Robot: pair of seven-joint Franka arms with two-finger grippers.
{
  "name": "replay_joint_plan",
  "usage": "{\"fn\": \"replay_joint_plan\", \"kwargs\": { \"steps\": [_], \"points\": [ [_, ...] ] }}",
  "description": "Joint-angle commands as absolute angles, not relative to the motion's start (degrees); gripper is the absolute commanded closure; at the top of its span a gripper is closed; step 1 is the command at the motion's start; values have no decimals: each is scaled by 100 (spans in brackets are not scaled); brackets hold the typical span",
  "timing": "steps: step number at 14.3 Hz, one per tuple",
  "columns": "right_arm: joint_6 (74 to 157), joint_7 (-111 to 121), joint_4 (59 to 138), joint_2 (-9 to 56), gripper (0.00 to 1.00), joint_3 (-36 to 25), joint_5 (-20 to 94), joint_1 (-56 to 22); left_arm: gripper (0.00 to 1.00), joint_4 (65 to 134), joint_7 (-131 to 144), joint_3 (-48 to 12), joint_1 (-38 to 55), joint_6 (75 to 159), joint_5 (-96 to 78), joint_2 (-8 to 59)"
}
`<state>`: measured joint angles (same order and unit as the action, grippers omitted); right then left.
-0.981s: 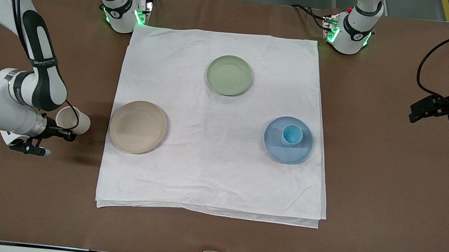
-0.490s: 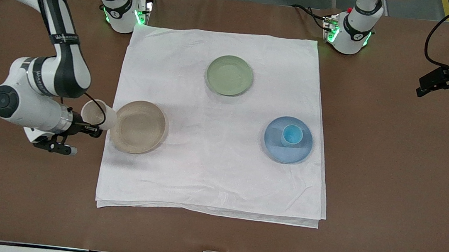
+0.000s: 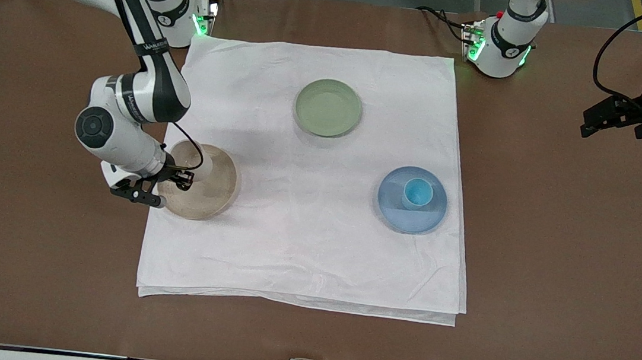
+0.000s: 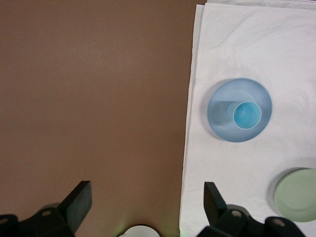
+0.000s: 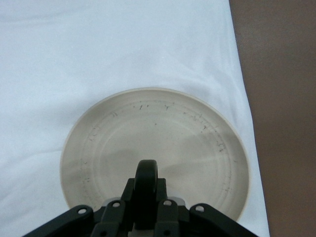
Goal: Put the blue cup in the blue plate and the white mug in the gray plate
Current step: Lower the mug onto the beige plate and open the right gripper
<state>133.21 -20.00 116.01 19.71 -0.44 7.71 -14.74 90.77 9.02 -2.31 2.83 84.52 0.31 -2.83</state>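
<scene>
The white mug hangs tilted over the gray plate, on the side toward the right arm's end of the table. My right gripper is shut on it. In the right wrist view the gray plate lies straight below the gripper. The blue cup stands upright in the blue plate; the left wrist view shows the cup and plate too. My left gripper is open and holds nothing, up over bare table at the left arm's end.
A pale green plate sits on the white cloth, farther from the front camera than the other two plates. Brown tabletop surrounds the cloth. The arm bases stand along the table edge farthest from the front camera.
My right arm has carried the white mug from over the bare table onto the cloth and over the gray plate. The left arm has shifted a little, still open.
</scene>
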Motion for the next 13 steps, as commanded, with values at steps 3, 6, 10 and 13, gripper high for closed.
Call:
{"fn": "replay_joint_plan", "kwargs": {
  "steps": [3, 6, 10, 13],
  "points": [
    [13675, -2057, 11777, 2030, 97, -123, 774, -1521, 0, 9097, 809, -202, 220, 8517, -53, -325],
    [13799, -2057, 11769, 2206, 93, -123, 712, -1529, 0, 9088, 809, -202, 229, 8517, -53, -316],
    [13799, -2057, 11707, 2259, 16, -114, 712, -1547, 0, 9088, 809, -202, 255, 8525, -53, -316],
    [13467, -1995, 11541, 2189, 0, -149, 721, -1459, 0, 9088, 809, -202, 264, 8525, -53, -290]
  ]
}}
